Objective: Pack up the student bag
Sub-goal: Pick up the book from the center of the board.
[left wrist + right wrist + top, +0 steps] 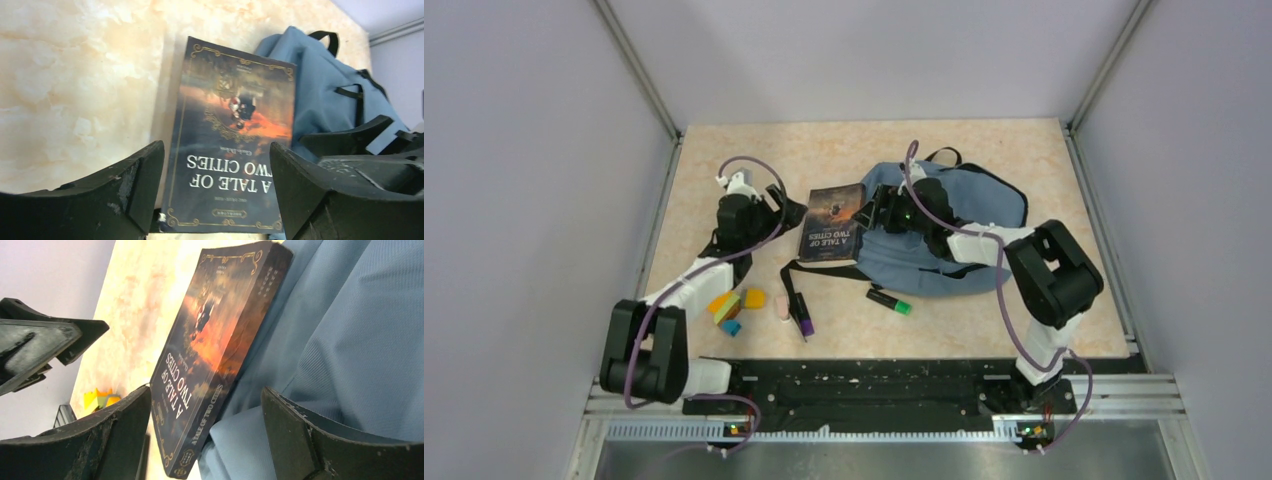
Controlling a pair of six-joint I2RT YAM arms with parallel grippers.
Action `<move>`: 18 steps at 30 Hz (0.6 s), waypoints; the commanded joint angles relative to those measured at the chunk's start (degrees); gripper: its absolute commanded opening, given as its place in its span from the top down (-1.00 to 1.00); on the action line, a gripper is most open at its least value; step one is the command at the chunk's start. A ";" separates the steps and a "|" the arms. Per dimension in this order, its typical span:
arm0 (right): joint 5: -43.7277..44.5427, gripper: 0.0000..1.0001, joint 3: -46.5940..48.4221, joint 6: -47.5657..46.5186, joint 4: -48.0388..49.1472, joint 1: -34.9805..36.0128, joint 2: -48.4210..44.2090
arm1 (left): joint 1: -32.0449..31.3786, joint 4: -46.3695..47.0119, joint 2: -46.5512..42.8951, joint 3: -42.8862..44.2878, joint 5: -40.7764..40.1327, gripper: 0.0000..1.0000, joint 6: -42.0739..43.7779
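Observation:
The slate-blue student bag (954, 235) lies flat at the middle right of the table; it also shows in the left wrist view (325, 85) and the right wrist view (350, 340). A dark book, "A Tale of Two Cities" (832, 225), lies at its left edge, its spine side leaning on the fabric (210, 350). My left gripper (784, 212) is open just left of the book, which shows between its fingers (217, 192). My right gripper (870, 213) is open over the bag's left edge, with the book's spine and bag fabric between its fingers (205, 437).
Coloured blocks (727, 306) and an orange piece (754, 297) lie at the near left. A pink eraser (782, 306), a purple-capped marker (802, 318) and a green-capped marker (890, 300) lie in front of the book. A black strap (814, 268) trails from the bag.

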 commanded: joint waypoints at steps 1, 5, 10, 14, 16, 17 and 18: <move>-2.68 -0.57 5.35 -1.82 -1.11 -1.61 3.16 | 1.20 -1.39 6.70 4.91 4.18 -0.60 3.84; -4.28 -0.54 9.03 -2.91 -3.71 -1.62 6.31 | 1.55 -0.20 14.61 9.14 11.73 -0.46 3.59; -6.56 -0.51 10.97 -2.35 -3.87 -1.62 9.47 | 1.56 1.32 22.51 11.91 14.49 -0.30 3.49; -8.70 -0.45 12.37 -1.37 -3.36 -1.49 11.54 | 1.56 0.58 25.24 12.39 14.30 -0.27 4.49; -9.43 -0.41 13.39 -1.20 -3.44 -1.15 12.53 | 1.56 0.79 26.49 12.44 15.15 -0.16 4.65; -9.57 -0.40 13.87 -1.12 -3.45 -0.91 12.88 | 1.56 0.86 26.99 12.48 15.56 -0.10 4.72; -9.54 -0.39 14.11 -1.17 -3.11 -0.58 13.09 | 1.56 1.06 27.45 12.47 15.94 -0.05 4.58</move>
